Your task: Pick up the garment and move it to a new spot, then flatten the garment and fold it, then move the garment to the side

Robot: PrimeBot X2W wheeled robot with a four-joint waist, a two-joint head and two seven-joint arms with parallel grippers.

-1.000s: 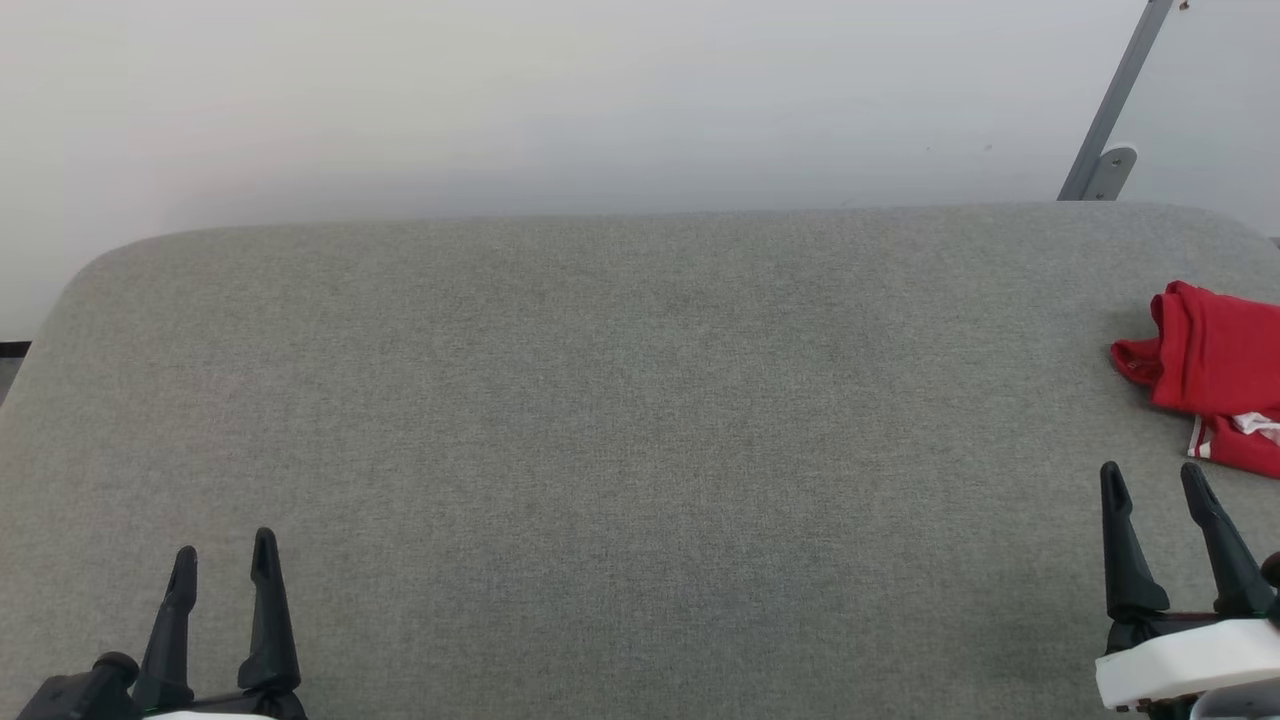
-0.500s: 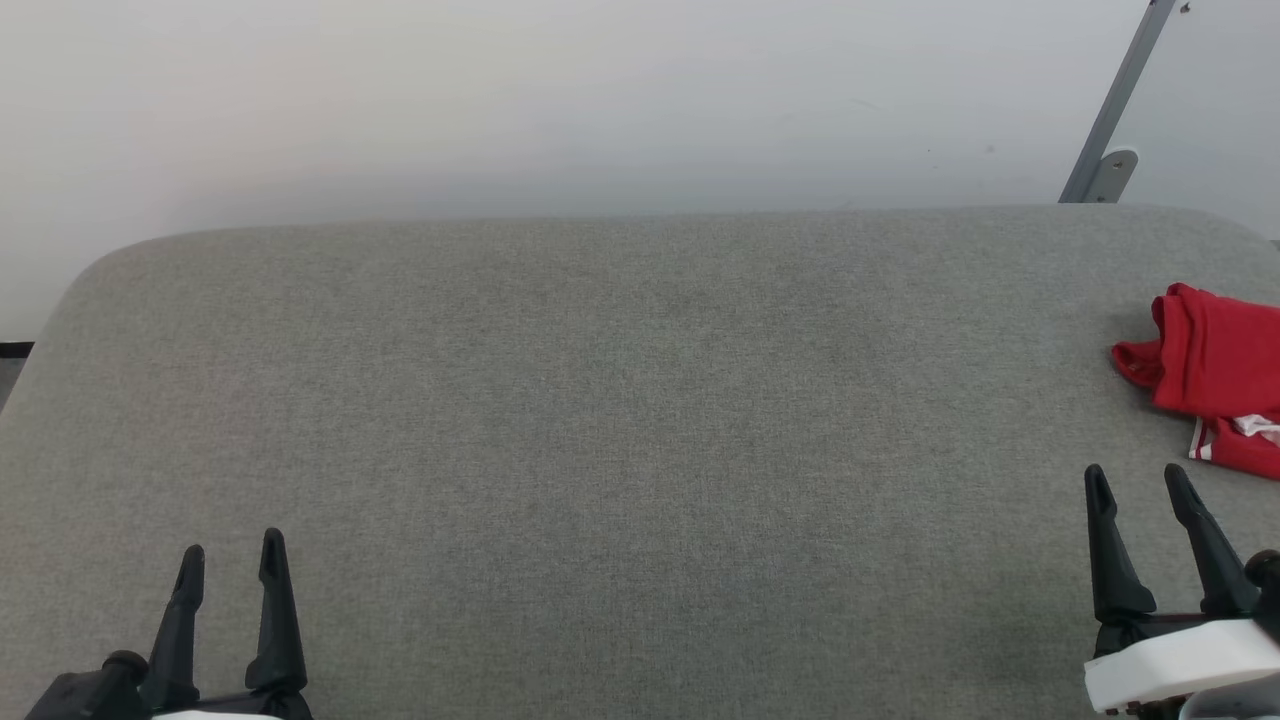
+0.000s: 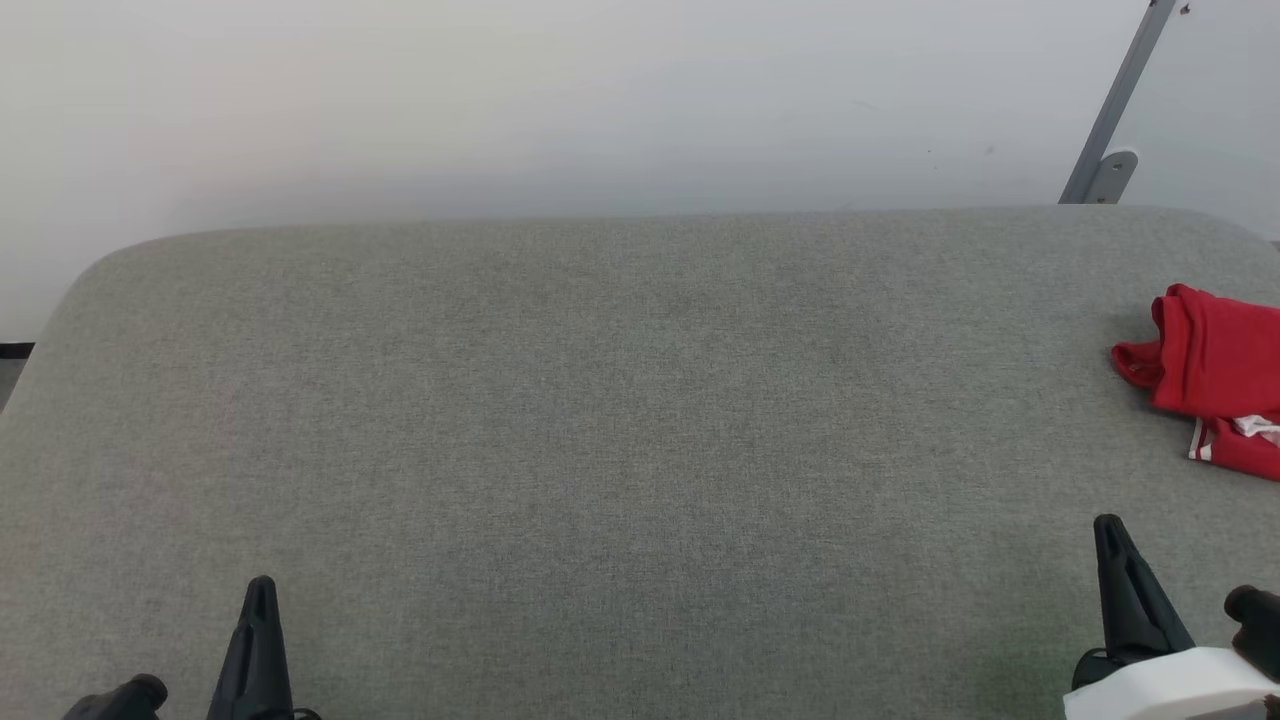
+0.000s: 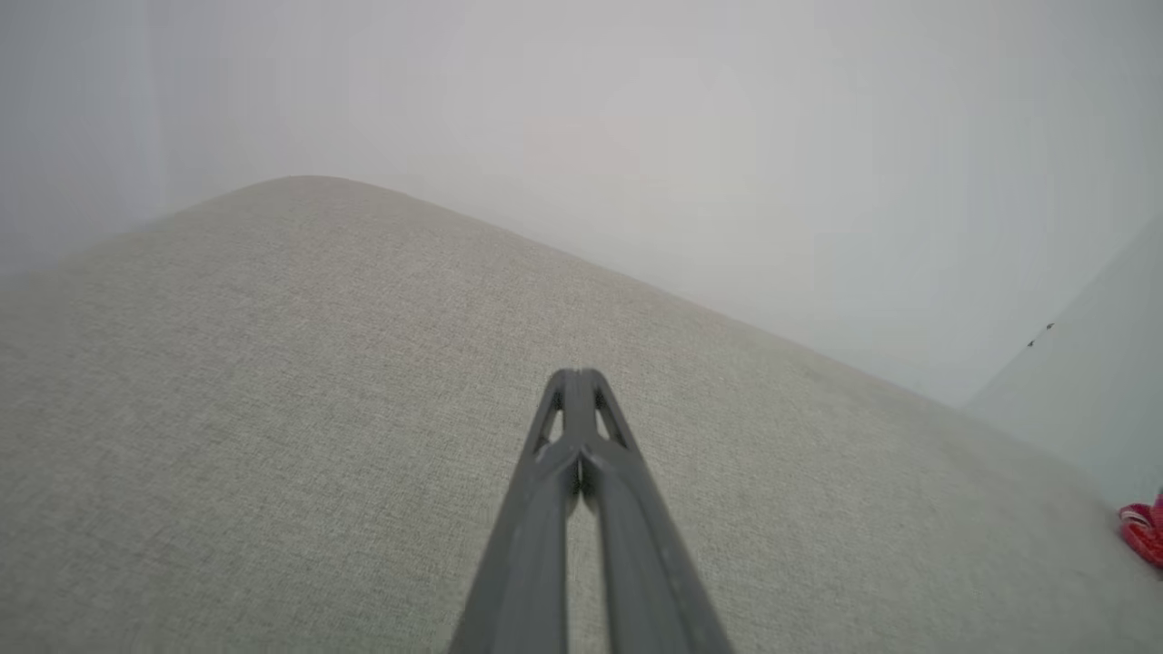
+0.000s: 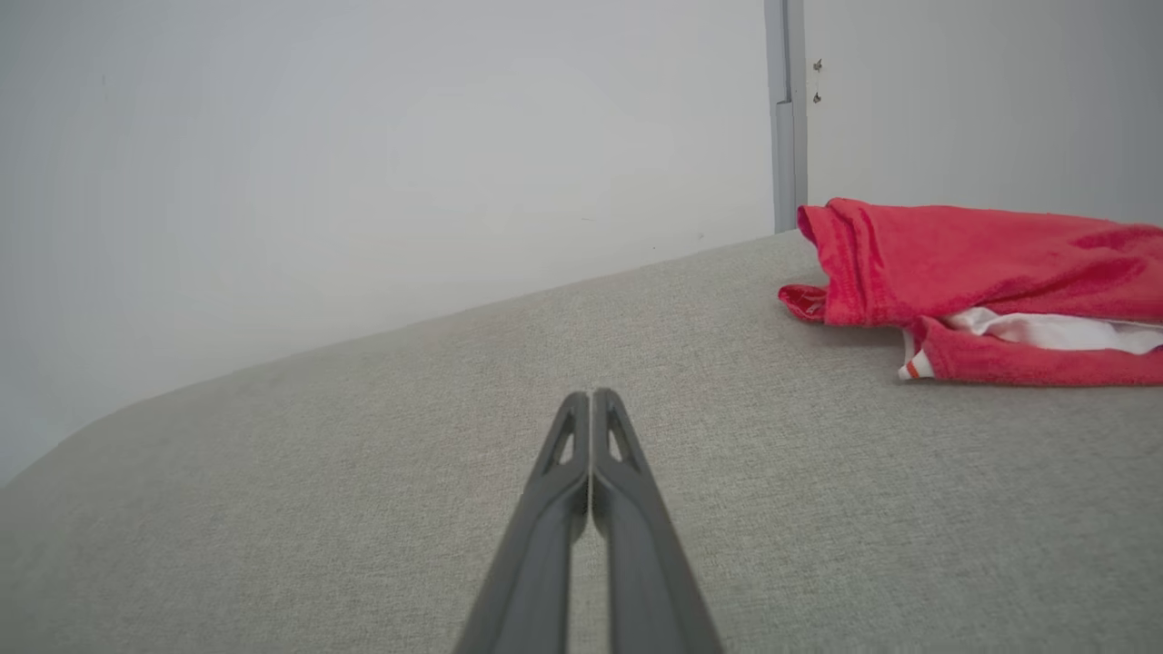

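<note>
The garment [image 3: 1215, 375] lies folded in a bundle at the table's far right edge, red cloth with a bit of white and striped trim showing. In the right wrist view the garment [image 5: 981, 286] sits ahead and to the right of the fingers. My right gripper [image 3: 1110, 535] hovers near the front right, short of the garment, shut with nothing in it; the right gripper [image 5: 591, 400] shows its fingers pressed together. My left gripper [image 3: 260, 592] is at the front left, shut and empty; the left gripper [image 4: 575, 377] has its tips touching. A sliver of the garment [image 4: 1143, 530] shows at the right edge.
A wide grey fabric table [image 3: 600, 400] spreads before me, with a rounded far edge against a pale wall. A grey metal bracket [image 3: 1110, 130] leans on the wall at the back right.
Both grippers have gone from open to shut, and both have drawn back toward the bottom of the head view. The garment has not moved.
</note>
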